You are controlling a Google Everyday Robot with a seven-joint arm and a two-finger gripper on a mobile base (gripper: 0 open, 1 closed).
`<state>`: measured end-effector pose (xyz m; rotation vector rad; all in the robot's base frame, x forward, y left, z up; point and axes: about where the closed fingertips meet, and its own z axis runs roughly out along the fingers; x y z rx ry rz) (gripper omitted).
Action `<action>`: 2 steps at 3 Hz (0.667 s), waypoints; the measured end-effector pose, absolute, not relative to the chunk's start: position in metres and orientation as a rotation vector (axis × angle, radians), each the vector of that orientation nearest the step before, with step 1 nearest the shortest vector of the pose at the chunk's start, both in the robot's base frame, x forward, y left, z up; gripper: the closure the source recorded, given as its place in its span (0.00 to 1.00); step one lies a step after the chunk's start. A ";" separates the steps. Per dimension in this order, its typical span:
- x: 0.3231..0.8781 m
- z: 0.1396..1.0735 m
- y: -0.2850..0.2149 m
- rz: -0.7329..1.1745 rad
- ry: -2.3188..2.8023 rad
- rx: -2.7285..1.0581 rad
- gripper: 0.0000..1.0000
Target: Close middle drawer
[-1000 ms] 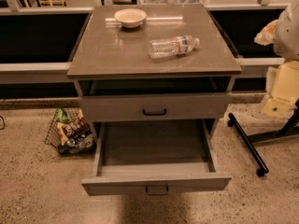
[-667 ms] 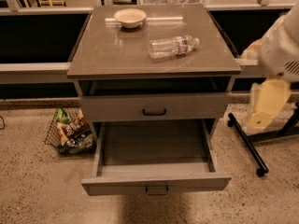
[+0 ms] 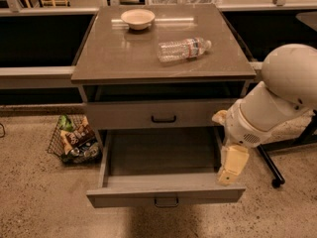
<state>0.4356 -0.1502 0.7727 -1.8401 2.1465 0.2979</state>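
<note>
The middle drawer [image 3: 163, 155] is standing pulled well out of the grey cabinet [image 3: 124, 58], its long flat tray lying open to view and its low front panel facing the camera near the bottom of the view. A small dark loop handle [image 3: 166, 202] is hanging at the centre of that panel. Directly above it, the taller-fronted drawer [image 3: 124, 115] with a black handle [image 3: 164, 119] is sitting pushed in under the cabinet top. The robot's pale arm [image 3: 277, 98] is reaching in from the right edge of the view and bending downward, and the gripper [image 3: 231, 166] is hanging at its end, pointing down just beside the right front corner of the middle drawer, over the right side wall; whether it is touching the wood cannot be told, and the gripper is spread wide open. It is carrying nothing that can be seen. On the cabinet top, 1 shallow bowl [image 3: 137, 19] is sitting toward the back and 1 clear plastic bottle [image 3: 183, 48] is lying on its side to the right of it, apart from it. A wire basket [image 3: 74, 143] holding packets is resting on the speckled floor [image 3: 39, 202] just left of the cabinet.
</note>
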 end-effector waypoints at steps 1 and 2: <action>0.435 0.772 -0.149 0.299 2.145 -1.844 0.00; 0.429 0.725 -0.146 0.364 2.112 -1.907 0.00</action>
